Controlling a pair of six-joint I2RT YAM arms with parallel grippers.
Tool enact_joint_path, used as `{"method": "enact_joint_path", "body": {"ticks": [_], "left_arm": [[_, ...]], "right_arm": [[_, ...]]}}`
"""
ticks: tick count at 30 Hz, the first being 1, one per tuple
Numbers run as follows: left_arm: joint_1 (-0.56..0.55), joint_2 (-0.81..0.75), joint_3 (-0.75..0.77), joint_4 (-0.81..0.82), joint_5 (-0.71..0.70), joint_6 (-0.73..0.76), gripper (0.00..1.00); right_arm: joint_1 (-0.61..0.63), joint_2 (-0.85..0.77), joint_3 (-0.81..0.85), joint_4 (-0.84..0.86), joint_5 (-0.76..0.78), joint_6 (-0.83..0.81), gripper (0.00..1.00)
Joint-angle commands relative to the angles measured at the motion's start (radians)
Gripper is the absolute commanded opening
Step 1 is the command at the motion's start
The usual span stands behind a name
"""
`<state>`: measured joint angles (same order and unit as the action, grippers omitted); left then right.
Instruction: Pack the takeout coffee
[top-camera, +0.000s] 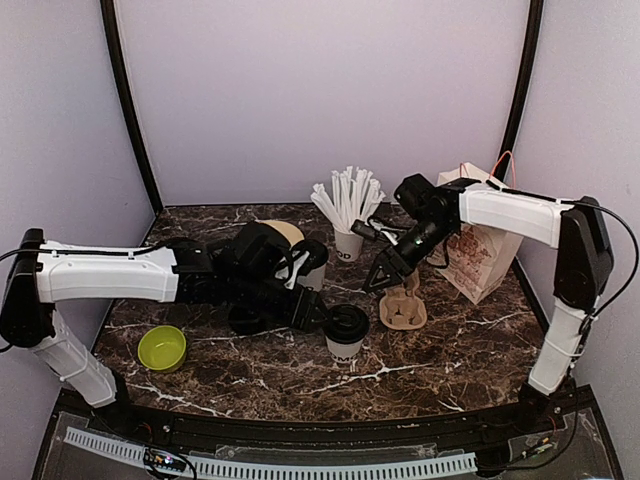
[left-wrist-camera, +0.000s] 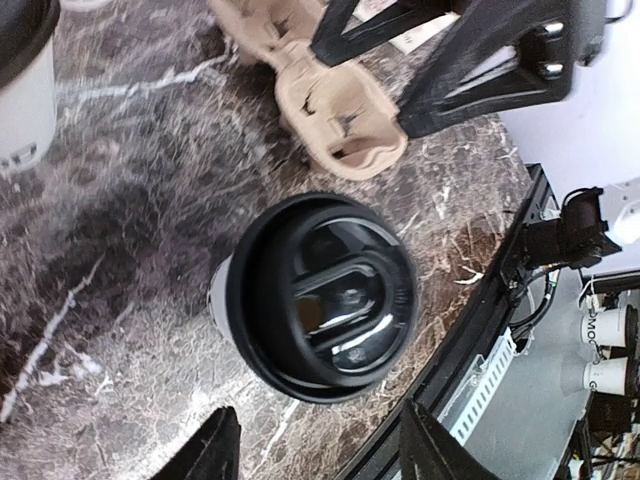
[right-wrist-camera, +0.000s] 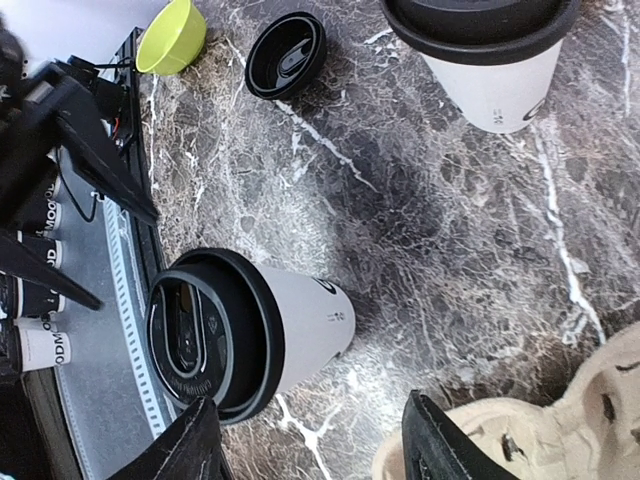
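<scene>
Black fingers of your left gripper (left-wrist-camera: 318, 422) stand apart with nothing between them, near the left side of the pulp carrier (top-camera: 403, 308). Just past their tips, between them and the carrier, stands the nearer takeout coffee (top-camera: 346, 330). It is upright with its lid on top, so its long axis is vertical, and it sits close beside the carrier's left side, a little toward the near edge. A second coffee (top-camera: 311, 264), also lidded, stands left of the carrier too, but farther back. Over the carrier hangs your right gripper (right-wrist-camera: 310, 403), fingers spread and empty. A paper bag (top-camera: 482, 258) stands to the right of the carrier.

What matters for your next move is that the nearer cup lies straight ahead of the left fingertips, so the left arm is in the right one's way. From the right gripper the same cup lies off to the left and lower down. I judge you should back the left jaws away to the left, and bring the right jaws down to the nearer cup. The right fingers crowd the carrier, so mind them.
</scene>
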<state>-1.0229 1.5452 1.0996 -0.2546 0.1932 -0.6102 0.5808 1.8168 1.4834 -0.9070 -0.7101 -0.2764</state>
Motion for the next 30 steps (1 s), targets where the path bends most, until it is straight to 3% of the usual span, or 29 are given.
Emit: {"method": "enact_joint_path", "body": {"ticks": [1, 4, 9, 11, 16, 22, 30], "left_arm": [[0.003, -0.079, 0.073, -0.065, -0.052, 0.104, 0.57], [0.004, -0.119, 0.119, -0.119, -0.223, 0.210, 0.61], [0.037, -0.172, 0.143, -0.100, -0.504, 0.302, 0.85], [0.070, -0.187, 0.144, -0.085, -0.584, 0.289, 0.87], [0.137, -0.258, 0.080, -0.032, -0.562, 0.214, 0.88], [0.150, -0.366, -0.025, 0.018, -0.551, 0.177, 0.88], [0.161, -0.422, -0.079, 0.022, -0.550, 0.168, 0.88]], "right_arm": [[-0.006, -0.087, 0.017, -0.031, 0.040, -0.114, 0.63], [0.018, -0.182, -0.016, -0.009, 0.136, -0.211, 0.67], [0.119, -0.310, -0.118, 0.119, 0.274, -0.310, 0.82], [0.173, -0.321, -0.139, 0.155, 0.325, -0.337, 0.86], [0.268, -0.231, -0.085, 0.140, 0.410, -0.353, 0.87], [0.312, -0.137, -0.044, 0.108, 0.437, -0.376, 0.94], [0.333, -0.081, -0.012, 0.063, 0.440, -0.381, 0.93]]}}
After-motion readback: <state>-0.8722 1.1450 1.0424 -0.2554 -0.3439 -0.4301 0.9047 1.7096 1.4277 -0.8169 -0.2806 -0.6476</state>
